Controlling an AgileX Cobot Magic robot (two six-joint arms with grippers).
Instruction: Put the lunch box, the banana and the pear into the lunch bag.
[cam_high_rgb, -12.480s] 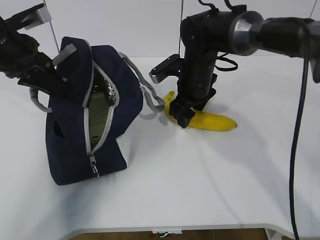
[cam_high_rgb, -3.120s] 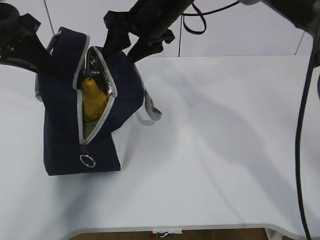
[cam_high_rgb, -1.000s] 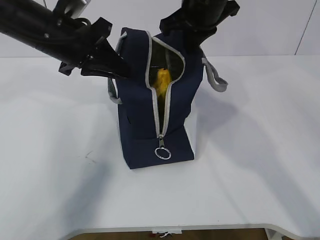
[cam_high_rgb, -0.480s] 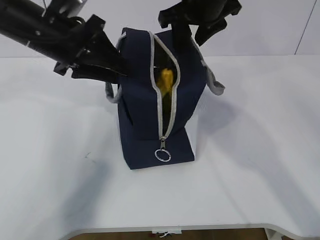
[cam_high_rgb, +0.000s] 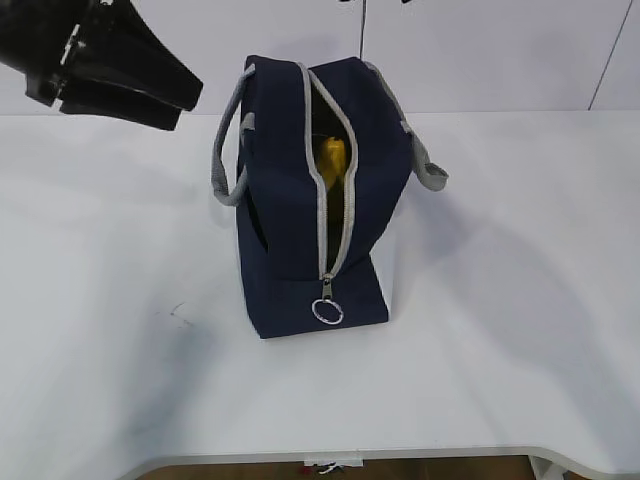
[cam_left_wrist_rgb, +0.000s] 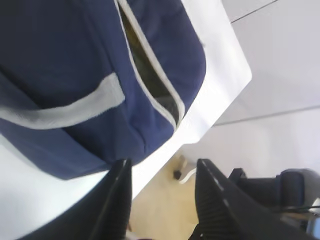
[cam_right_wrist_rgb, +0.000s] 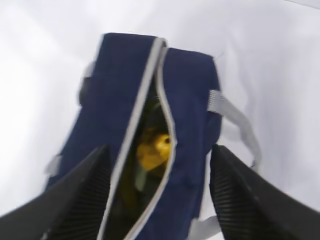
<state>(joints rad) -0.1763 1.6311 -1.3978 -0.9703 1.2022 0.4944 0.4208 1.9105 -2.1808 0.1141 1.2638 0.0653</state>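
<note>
The navy-blue lunch bag stands upright near the middle of the white desk, somewhat toward its far edge, with nothing gripping it. Its grey zipper is drawn open along the top and partway down the near face, and the ring pull hangs low on that face, close to the desk surface. One grey webbing handle loops out to the left of the bag and the other droops to the right. Through the gap in the zipper a yellow-orange fruit shows inside the bag, most likely the pear, though the right wrist view is blurred and only part of it is visible. The left tool is released: its two dark fingers stand apart with nothing between them, held above and to the left of the bag, clear of the fabric. The right tool is also released, its fingers spread wide on either side of the bag's opening and well above it, touching nothing.
</note>
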